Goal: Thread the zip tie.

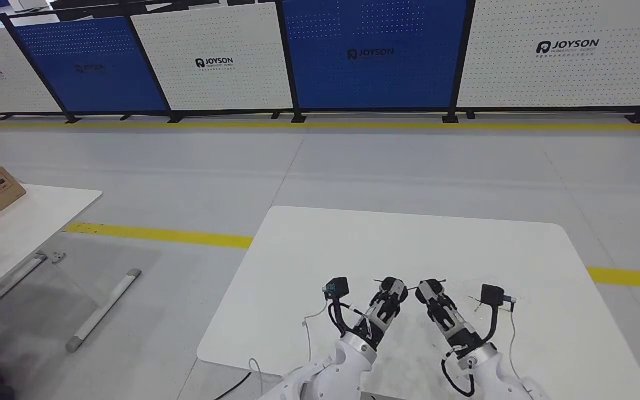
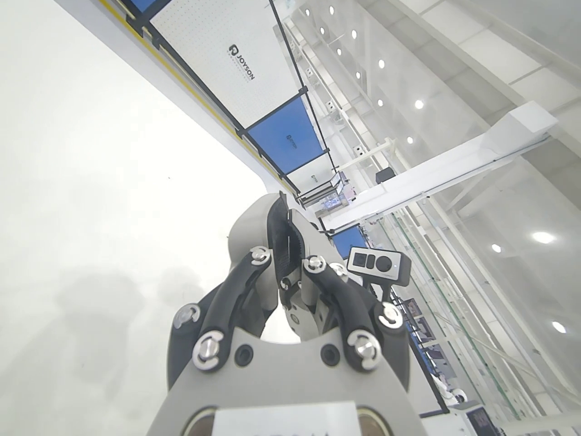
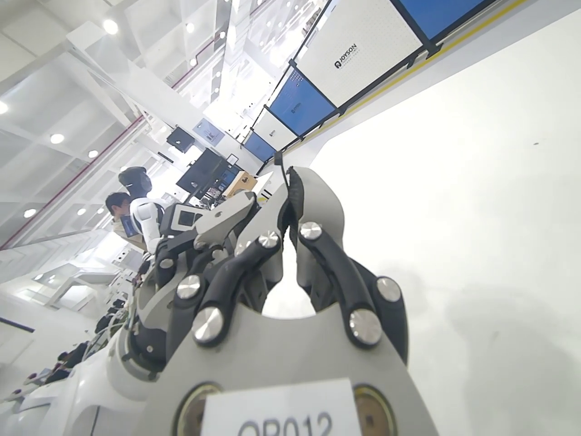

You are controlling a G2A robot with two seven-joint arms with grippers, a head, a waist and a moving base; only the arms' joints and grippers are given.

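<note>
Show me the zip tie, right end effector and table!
zip tie (image 3: pixel 281 167), right wrist view, thin black strip above the fingertips
right end effector (image 3: pixel 290 183), right wrist view, between its shut fingertips
table (image 1: pixel 420 240), top view, bare top

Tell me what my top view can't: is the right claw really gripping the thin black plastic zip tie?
Observer: Yes. The right wrist view shows the right claw shut on the thin black plastic zip tie, its small square head poking out past the claw's tip.
Operator: And the left claw?
Observer: The left wrist view shows the left claw shut tight; a thin black strip sits inside it.
Operator: Threaded yet?
Observer: Seemingly not: in the right wrist view the head looks free, nothing visibly through it.
</note>
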